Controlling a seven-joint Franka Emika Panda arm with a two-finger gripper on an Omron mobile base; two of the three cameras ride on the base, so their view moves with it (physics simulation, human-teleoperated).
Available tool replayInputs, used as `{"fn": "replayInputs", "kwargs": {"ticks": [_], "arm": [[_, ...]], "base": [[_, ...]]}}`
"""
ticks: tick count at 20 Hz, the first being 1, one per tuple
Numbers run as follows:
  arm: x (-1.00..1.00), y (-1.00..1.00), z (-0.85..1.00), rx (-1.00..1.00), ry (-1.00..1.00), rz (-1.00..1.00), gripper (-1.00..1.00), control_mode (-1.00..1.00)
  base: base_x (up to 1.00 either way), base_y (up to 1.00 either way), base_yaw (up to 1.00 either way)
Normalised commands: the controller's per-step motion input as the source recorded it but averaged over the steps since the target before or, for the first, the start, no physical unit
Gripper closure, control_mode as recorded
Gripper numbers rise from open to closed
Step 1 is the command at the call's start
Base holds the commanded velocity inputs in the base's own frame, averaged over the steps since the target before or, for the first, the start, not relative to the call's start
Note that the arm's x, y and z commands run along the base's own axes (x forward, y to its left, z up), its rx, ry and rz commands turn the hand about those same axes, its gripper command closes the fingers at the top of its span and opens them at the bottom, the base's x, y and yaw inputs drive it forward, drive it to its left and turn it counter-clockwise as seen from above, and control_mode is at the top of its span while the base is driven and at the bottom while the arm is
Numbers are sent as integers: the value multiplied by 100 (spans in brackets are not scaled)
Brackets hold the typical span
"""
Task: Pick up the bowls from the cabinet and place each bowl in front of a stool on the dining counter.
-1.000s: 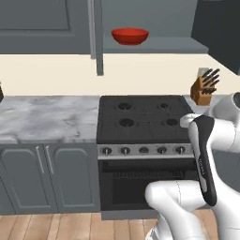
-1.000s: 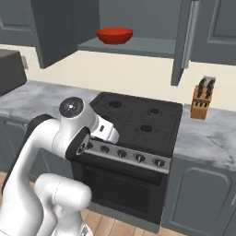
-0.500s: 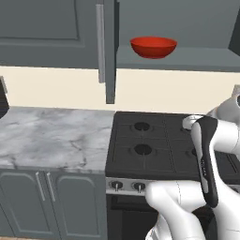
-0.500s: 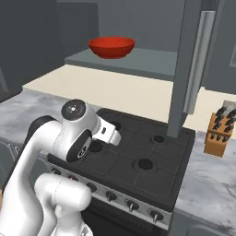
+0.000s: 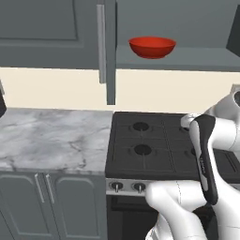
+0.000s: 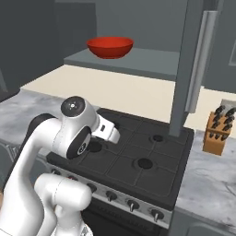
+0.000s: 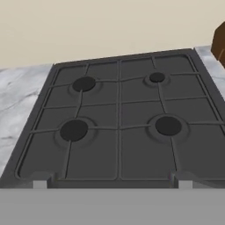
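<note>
A glossy red bowl (image 5: 152,47) (image 6: 110,47) sits on the open shelf of the dark grey upper cabinet (image 5: 187,58) (image 6: 138,62). The cabinet door (image 5: 110,51) (image 6: 186,69) stands swung open, with its long grey bar handle (image 5: 101,42) (image 6: 201,60) showing. My gripper (image 7: 112,183) is open with nothing between its fingertips (image 7: 41,182). It hangs low over the front edge of the black stove (image 7: 118,123), well below the bowl. The arm is folded close to the base. The stool and the dining counter are out of view.
The black stove (image 5: 150,145) (image 6: 133,161) lies straight ahead, with knobs along its front. A marble worktop (image 5: 51,140) runs to its left over grey lower cabinets (image 5: 51,201). A wooden knife block (image 6: 215,133) stands on the worktop to the right.
The base has driven closer and sideways, so both base views shifted and the cabinet, bowl and stove now look larger. The arm keeps its folded pose and the gripper stays open.
</note>
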Motion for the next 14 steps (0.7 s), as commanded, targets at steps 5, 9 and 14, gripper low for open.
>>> {"fn": "replayInputs", "kwargs": {"ticks": [5, 9, 14], "arm": [[0, 0, 0, 0, 0, 0, -100, 100], [0, 0, 0, 0, 0, 0, -100, 100], [0, 0, 0, 0, 0, 0, -100, 100]], "base": [[100, 56, -9], [95, 54, -20], [70, 43, -21]]}}
